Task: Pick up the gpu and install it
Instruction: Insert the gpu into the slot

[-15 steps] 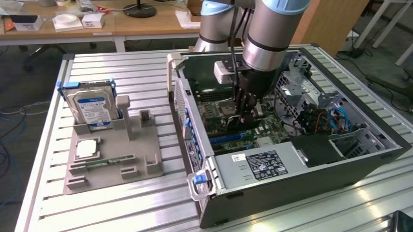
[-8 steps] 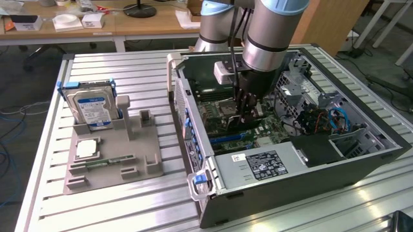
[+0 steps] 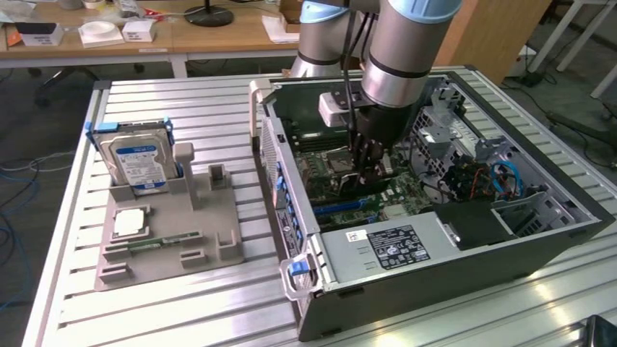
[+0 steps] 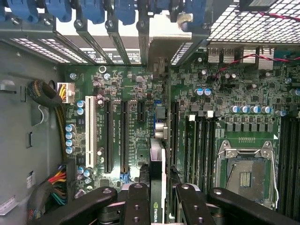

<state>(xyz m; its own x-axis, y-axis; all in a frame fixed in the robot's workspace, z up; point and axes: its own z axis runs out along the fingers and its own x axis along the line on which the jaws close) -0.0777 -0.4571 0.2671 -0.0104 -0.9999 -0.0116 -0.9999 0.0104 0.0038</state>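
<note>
claw [image 4: 161, 197] partly closed, clamped on gpu [image 4: 157, 161]. it hangs edge-on straight under me, long axis parallel to slots [image 4: 124, 136], over motherboard [image 4: 117, 75] middle. doesn't look seated yet

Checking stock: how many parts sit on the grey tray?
3: hard drive upright at the back, silver chip in the middle, memory stick lying in front. Nothing seems hidden.

Ribbed alu table [image 3: 193, 311], matt grey metal PC case [image 3: 463, 278] — glossy green mobo [image 4: 136, 84], matt black jaws.
</note>
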